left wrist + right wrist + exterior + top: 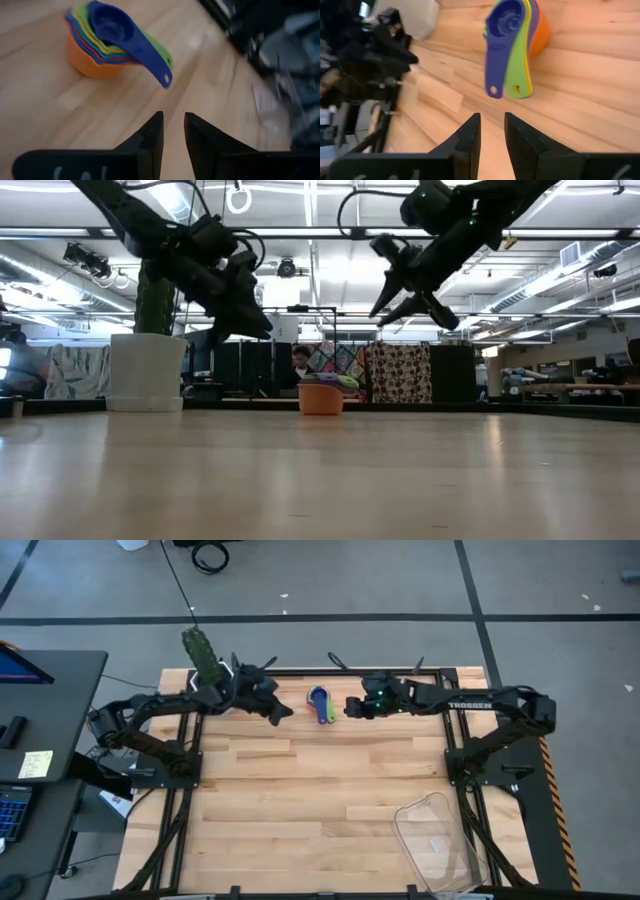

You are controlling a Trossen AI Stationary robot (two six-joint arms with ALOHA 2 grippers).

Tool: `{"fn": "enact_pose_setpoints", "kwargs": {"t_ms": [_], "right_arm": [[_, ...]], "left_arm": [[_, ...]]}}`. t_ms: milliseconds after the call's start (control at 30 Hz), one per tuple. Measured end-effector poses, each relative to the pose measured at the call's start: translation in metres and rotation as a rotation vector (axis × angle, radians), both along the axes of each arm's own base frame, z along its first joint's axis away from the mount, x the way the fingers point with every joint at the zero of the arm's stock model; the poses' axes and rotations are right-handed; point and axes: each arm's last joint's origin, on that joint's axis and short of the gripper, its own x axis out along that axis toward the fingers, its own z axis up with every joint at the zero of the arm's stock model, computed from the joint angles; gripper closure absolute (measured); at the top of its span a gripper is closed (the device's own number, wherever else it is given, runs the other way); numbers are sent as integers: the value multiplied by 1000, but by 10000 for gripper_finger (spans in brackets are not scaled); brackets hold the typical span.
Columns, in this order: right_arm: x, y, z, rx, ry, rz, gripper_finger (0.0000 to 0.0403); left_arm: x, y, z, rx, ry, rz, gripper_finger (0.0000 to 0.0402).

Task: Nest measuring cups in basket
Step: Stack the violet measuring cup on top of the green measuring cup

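The measuring cups (320, 705) stand nested in one stack on the table's far middle, the orange one at the bottom on the wood and a dark blue one on top. Their handles point toward the near edge (100, 45) (520, 35) (321, 395). My left gripper (283, 712) (173, 117) hovers just left of the stack, slanting down at it, narrowly open with nothing between its fingers. My right gripper (352, 707) (492, 117) hovers just right of the stack, likewise narrowly open with nothing in it. The clear basket (415, 808) rests on the table at the near right corner.
A white pot with a cactus (205, 665) (147, 370) stands at the far left corner, behind my left arm. A desk with a laptop (30, 750) lies beyond the left edge. Bare wood stretches between the stack and the basket.
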Motion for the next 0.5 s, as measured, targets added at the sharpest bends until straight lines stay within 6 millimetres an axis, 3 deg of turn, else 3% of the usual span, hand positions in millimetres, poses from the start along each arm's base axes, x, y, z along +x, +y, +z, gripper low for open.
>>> {"fn": "enact_pose_setpoints", "kwargs": {"t_ms": [200,500], "right_arm": [[6,-13,-24,-11,96,-79,312],[13,-24,-51,-32,195,-9,312]], "left_arm": [[7,-13,-5,12,-30,140,320],[35,-20,-25,-38,-98,225,320]]}}
